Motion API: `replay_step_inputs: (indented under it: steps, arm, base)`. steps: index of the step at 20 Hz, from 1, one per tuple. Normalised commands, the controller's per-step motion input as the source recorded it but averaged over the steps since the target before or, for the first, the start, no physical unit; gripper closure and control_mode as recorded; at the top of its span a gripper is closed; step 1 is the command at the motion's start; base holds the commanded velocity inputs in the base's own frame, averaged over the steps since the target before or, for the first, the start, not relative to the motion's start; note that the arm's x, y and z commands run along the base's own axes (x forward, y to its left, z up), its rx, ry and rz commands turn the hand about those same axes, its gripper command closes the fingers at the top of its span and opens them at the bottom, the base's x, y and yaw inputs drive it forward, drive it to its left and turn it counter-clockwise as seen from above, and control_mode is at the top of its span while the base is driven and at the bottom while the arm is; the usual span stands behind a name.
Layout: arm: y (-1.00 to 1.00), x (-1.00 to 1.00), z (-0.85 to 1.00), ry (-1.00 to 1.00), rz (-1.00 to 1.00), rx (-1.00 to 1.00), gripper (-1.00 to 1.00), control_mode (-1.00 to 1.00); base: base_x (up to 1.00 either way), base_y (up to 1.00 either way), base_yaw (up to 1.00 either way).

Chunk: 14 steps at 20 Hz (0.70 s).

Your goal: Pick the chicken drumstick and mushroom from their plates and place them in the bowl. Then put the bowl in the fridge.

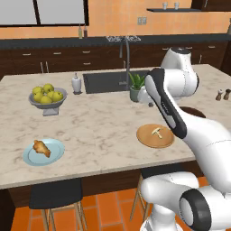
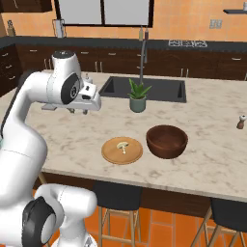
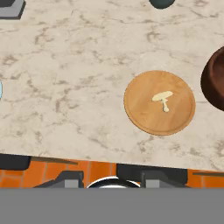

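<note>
Hovering high above the bench [image 1: 99,126], end effector [image 2: 79,111] state cannot be told; tiny mushroom [image 3: 162,99] beside bowl [image 2: 167,141] could be missed.

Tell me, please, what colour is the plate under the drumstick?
Light blue plate, best in the left base view.

White arm hides most of the bowl [image 1: 195,111] in the left base view; hand view's right edge cuts it, left edge crops the blue plate [image 3: 1,89]

base views: behind arm, flanking, facing island | hand view: overhead, close | shared: tan plate [image 1: 155,136]
</note>
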Motion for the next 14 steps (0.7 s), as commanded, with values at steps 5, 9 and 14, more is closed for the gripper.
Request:
replay_step_inputs:
  steps: [5,9,14]
  arm:
    - [0.44,-0.13,-0.08,-0.05,-0.01,0.00,-1.00,-1.00]
    - [1.00,0.55,-0.30,0.00,0.02,-0.02,-1.00,-1.00]
    - [1.00,0.57,-0.39,0.00,0.09,0.00,-1.00,-1.00]
  base:
    - [0.00,0.00,0.00]
    - [0.00,0.00,0.00]
    - [0.00,0.00,0.00]
